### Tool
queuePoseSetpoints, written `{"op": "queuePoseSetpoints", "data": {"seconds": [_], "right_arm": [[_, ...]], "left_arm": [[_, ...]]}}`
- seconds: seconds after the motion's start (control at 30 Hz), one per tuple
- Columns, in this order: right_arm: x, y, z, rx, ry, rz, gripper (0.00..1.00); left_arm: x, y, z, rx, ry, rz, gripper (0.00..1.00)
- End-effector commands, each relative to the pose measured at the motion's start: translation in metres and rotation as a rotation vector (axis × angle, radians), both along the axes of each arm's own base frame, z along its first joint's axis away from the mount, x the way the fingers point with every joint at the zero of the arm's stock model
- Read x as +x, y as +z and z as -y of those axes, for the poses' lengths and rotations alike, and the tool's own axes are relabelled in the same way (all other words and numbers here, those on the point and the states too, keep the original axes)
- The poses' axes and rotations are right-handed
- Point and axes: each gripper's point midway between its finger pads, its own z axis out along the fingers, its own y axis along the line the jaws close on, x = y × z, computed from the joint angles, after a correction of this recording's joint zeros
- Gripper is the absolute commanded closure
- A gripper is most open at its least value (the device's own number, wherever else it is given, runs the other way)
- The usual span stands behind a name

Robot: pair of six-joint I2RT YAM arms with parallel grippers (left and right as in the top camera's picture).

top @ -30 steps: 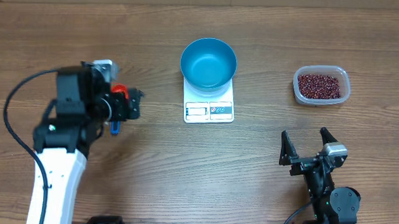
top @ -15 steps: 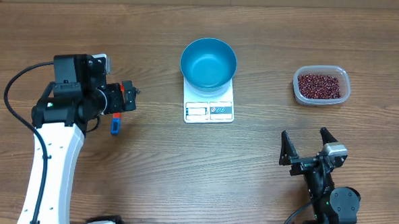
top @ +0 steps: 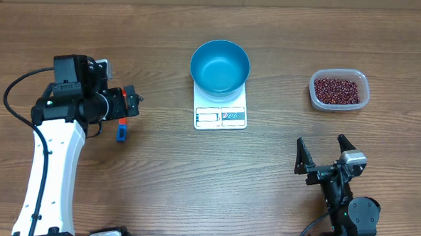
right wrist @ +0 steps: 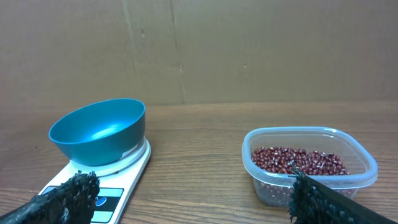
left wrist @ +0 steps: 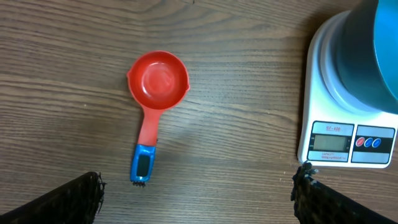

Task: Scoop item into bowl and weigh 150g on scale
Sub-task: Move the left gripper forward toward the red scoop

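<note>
Beans [right wrist: 298, 162], small, dark red-brown and loose, are heaped in a clear plastic tub [right wrist: 309, 130] at the table's right side, well apart from the blue bowl [right wrist: 99, 146] that is set on the white scale [top: 220, 116]. They are judged light, hard and prone to roll, so they are best carried level in the red scoop [left wrist: 157, 79], which lies flat and empty on the table [top: 193, 188] left of the scale. The scoop looks light and rigid, and its thin handle [left wrist: 148, 127], blue at the end, is judged the place to be gripped. The left pincer [left wrist: 198, 183], held above the scoop, and the right pincer [top: 321, 143], near the front edge, are spread wide and hold nothing. The wood-grain surface is flat, a plain brown backdrop [right wrist: 249, 50] is seen behind, and ample room is left around each thing.
</note>
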Motion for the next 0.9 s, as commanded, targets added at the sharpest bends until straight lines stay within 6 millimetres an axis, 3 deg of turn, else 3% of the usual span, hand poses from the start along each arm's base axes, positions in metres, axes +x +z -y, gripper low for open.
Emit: {"op": "queuePoseSetpoints", "data": {"seconds": [0.0, 0.17, 0.87], "right_arm": [[0.0001, -0.0022, 0.0002, 0.003, -0.003, 0.002, 0.0], [0.0001, -0.0022, 0.0002, 0.003, -0.003, 0.002, 0.0], [0.0001, -0.0022, 0.0002, 0.003, -0.003, 0.002, 0.0]], "left_arm": [[0.0054, 0.0085, -0.0053, -0.023, 0.025, 0.018, 0.0], [0.002, 0.007, -0.0122, -0.028, 0.047, 0.006, 0.0], [-0.0033, 0.004, -0.0086, -0.048, 0.037, -0.02, 0.0]]}}
